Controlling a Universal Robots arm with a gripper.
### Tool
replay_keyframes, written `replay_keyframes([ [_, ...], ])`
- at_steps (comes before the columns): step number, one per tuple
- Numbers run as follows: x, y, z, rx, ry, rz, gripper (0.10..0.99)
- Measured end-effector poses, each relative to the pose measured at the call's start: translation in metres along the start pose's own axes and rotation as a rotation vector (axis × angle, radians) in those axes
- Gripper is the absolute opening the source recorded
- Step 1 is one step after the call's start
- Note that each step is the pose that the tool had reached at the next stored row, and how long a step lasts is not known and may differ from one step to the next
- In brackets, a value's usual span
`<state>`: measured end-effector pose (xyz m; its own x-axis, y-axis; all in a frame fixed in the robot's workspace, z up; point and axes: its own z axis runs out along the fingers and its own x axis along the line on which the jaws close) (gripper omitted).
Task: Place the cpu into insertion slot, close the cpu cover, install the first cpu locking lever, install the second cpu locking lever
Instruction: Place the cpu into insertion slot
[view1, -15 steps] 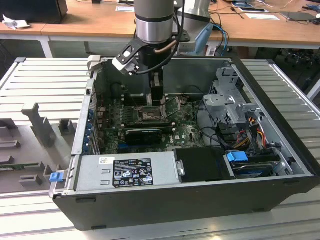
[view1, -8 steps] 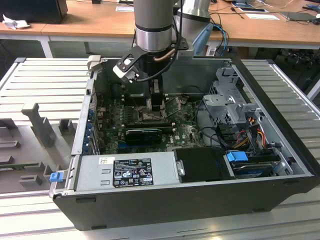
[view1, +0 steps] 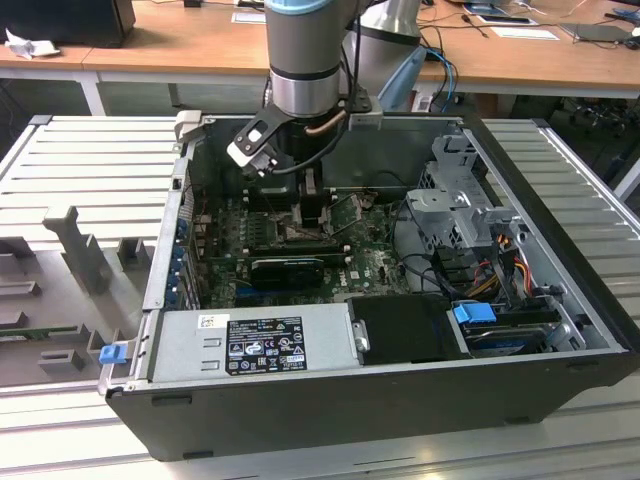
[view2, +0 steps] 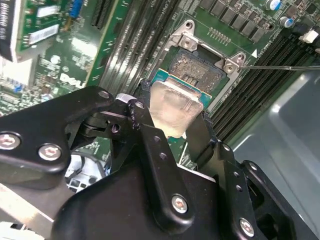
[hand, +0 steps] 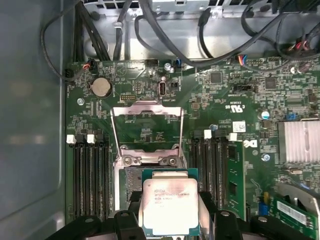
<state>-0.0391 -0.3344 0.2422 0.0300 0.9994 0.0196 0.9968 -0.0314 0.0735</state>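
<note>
room: wooden desks run along the back of the exterior view, with a grey ribbed table in front of them.
case: black, open on top, lying flat on the table. A silver power supply sits at its near edge and a drive cage at the exterior view's right.
arm: comes down from above into the case, over the green board.
gripper: open wide and clamped on the cpu. Its black fingers press two opposite edges of the chip, as seen in both wrist views.
cpu, place: held flat with its silver top up and a green rim showing. It sits just over the slot and hides a good part of it. Whether it touches the slot, I cannot tell.
slot, state: dark contact field bare in the second wrist view, with a silver bracket and two screws at one edge.
cover: swung open, its windowed frame lying away from the slot.
lever: a thin rod reaching out past the slot's corner, over the memory slots.
memory slots, place: black rows on both sides of the slot.
battery: round coin cell on the board, near a corner of the open cover.
</note>
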Motion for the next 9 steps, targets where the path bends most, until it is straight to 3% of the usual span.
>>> replay_keyframes([
  [9, 0.0084, -0.0096, 0.013, 0.0, 0.0015, -0.02, 0.525],
])
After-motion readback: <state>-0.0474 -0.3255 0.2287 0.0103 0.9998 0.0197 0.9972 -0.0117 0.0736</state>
